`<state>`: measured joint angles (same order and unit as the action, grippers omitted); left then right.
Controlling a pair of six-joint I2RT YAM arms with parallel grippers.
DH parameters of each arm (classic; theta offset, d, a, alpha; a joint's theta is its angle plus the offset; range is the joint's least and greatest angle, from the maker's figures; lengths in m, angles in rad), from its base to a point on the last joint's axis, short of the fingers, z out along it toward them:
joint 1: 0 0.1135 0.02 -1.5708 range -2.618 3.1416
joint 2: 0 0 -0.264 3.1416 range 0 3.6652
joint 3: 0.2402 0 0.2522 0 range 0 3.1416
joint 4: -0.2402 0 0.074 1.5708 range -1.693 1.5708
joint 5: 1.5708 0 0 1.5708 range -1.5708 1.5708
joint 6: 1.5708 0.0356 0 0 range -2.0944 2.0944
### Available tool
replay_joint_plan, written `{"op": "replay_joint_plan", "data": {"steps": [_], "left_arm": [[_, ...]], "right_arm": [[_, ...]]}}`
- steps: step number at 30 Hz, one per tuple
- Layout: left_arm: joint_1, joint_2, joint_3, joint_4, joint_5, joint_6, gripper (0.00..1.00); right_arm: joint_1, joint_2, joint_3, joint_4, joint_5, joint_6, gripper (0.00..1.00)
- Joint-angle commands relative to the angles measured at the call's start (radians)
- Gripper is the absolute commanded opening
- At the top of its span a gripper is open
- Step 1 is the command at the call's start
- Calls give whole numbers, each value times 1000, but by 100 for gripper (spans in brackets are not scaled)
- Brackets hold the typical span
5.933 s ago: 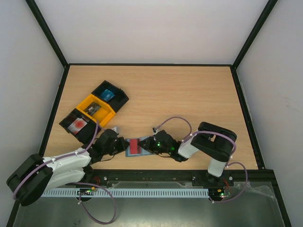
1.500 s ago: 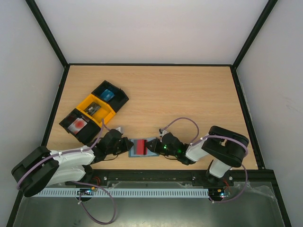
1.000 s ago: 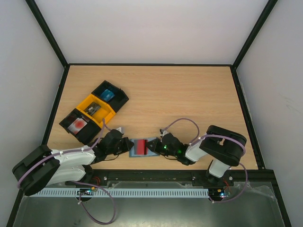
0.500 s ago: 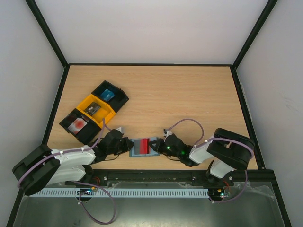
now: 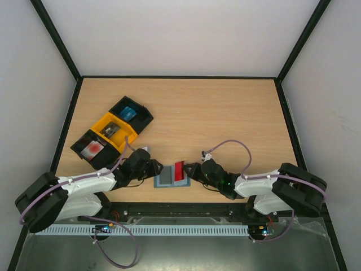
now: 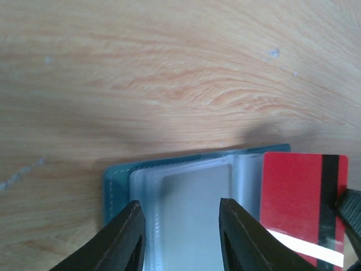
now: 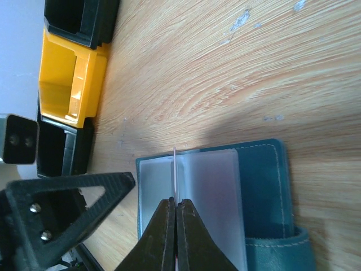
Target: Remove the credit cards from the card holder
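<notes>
The card holder [image 5: 164,179] lies open near the table's front edge, teal with clear inner sleeves [image 6: 192,197] [image 7: 262,180]. A red credit card [image 5: 179,171] with a black stripe [image 6: 296,197] hangs over its right half, clear of the sleeves. My right gripper [image 5: 189,172] is shut on that card, which shows edge-on as a thin line [image 7: 175,169] between the fingers [image 7: 176,226]. My left gripper [image 5: 153,169] stands open over the holder's left side. Its fingertips [image 6: 128,231] straddle a clear sleeve, and the gap between them [image 6: 180,226] holds nothing. The only card showing is the red one.
A row of three trays sits at the left of the table: black [image 5: 131,113], yellow [image 5: 114,130] and black [image 5: 92,148], each holding small items. The yellow tray [image 7: 65,84] also shows in the right wrist view. Bare wood [image 5: 225,118] lies behind the holder.
My right gripper has pulled back to the right with the red card, drawing it off the sleeves. My left gripper, shut a moment ago, has opened beside the holder.
</notes>
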<state>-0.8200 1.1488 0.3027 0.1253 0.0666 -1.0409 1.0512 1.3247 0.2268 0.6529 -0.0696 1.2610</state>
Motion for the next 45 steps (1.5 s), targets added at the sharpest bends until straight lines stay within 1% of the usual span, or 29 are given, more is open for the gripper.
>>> {"op": "replay_joint_plan", "data": {"steps": [1, 3, 9, 11, 13, 15, 17, 23, 25, 29, 31, 34, 39, 42, 45], "left_arm": [[-3, -6, 102, -136, -70, 86, 40], [-4, -11, 136, -149, -83, 131, 44], [-21, -22, 175, -87, -41, 299, 47], [-62, -49, 187, -89, -110, 350, 47], [-116, -93, 171, -50, -207, 404, 46], [-147, -139, 141, 49, -245, 463, 46], [-172, -187, 103, 147, -236, 544, 46], [-266, -325, 9, 317, -261, 850, 47], [-301, -353, -5, 336, -262, 939, 49], [-322, -387, -2, 341, -208, 1046, 52], [-342, -385, -1, 335, -205, 1109, 54], [-365, -353, 5, 317, -238, 1171, 56], [-408, -261, 9, 363, -238, 1242, 57], [-446, -212, 20, 365, -290, 1286, 57], [-459, -173, 25, 375, -348, 1320, 56]], "right_arm": [[-4, -69, 5, -113, 58, -2, 2], [-4, -103, 4, -133, 57, 11, 2], [-3, -201, 48, -248, 42, 68, 2], [-4, -233, 68, -306, 43, 115, 2], [-3, -261, 98, -382, 49, 157, 2], [-4, -286, 134, -467, 57, 188, 2], [-4, -312, 167, -546, 73, 222, 2], [-4, -413, 229, -742, 152, 383, 2], [-5, -431, 257, -798, 175, 413, 2], [-4, -440, 301, -894, 187, 476, 2], [-3, -440, 305, -903, 169, 495, 2], [-4, -457, 290, -873, 140, 516, 2], [-4, -496, 258, -825, 147, 555, 2], [-4, -502, 268, -831, 150, 554, 2], [-4, -506, 277, -842, 151, 550, 2]]}}
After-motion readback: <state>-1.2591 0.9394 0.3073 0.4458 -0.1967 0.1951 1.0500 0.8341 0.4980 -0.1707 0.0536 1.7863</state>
